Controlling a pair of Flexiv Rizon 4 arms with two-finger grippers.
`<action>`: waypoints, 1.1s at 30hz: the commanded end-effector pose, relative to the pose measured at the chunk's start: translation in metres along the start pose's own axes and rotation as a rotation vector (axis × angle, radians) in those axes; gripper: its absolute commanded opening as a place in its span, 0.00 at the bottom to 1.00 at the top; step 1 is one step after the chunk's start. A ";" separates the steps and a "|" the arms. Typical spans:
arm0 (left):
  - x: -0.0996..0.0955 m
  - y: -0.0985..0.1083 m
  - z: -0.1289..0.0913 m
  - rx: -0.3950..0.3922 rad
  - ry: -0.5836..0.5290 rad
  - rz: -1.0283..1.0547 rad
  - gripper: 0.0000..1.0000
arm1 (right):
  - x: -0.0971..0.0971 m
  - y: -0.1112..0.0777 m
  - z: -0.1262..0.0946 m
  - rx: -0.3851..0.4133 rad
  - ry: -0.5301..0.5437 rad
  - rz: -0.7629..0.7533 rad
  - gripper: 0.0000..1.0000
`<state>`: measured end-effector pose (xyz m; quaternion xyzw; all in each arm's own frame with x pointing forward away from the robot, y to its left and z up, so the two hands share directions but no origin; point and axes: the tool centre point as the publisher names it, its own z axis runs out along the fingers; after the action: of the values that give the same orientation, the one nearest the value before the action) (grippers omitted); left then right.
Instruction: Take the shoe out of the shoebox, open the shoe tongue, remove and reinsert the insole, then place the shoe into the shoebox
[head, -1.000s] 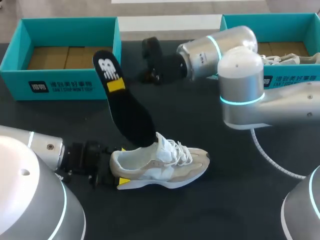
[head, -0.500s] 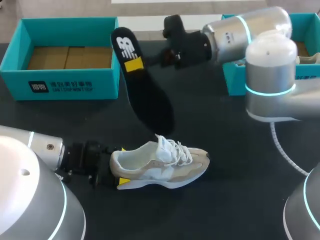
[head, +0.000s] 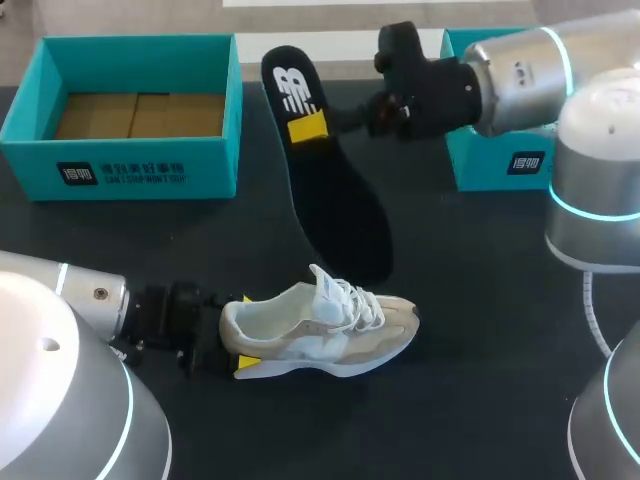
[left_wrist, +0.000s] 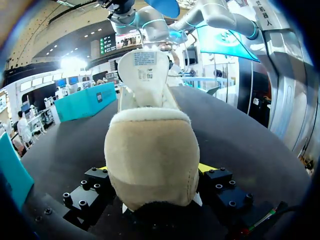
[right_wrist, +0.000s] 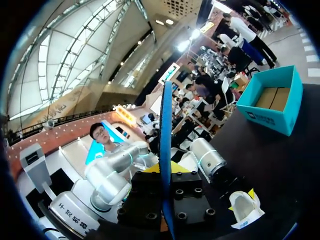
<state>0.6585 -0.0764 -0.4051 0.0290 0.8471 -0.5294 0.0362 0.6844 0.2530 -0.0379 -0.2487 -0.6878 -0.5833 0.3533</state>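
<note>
Presently we find the shoe (head: 330, 330) out on the table (head: 480, 300), its heel clamped by our left gripper (head: 243, 333), and the insole (head: 335, 195) withdrawn, pinched aloft by our right gripper (head: 316, 126); reinsertion and return to the shoebox (head: 150, 172) remain outstanding.

A beige and white lace-up sneaker (head: 320, 325) sits on the black table (head: 460, 400), its heel clamped by the left gripper (head: 243, 333). The right gripper (head: 310, 128) pinches a tilted black foam insole (head: 335, 195) above it, between two teal cardboard shoeboxes (head: 140, 150).
</note>
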 end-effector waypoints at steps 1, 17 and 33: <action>0.001 0.001 0.001 -0.002 -0.002 0.001 0.00 | 0.015 -0.009 -0.010 -0.017 -0.151 -0.014 0.00; 0.001 0.001 0.001 -0.002 -0.002 0.001 0.00 | 0.013 -0.010 -0.040 -0.133 -0.230 0.070 0.00; 0.001 0.001 0.001 -0.002 -0.002 0.001 0.00 | 0.045 -0.006 -0.072 -0.207 -0.217 0.075 0.00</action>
<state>0.6585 -0.0764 -0.4052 0.0290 0.8471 -0.5294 0.0362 0.6790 0.1862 -0.0019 -0.3704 -0.6560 -0.5978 0.2738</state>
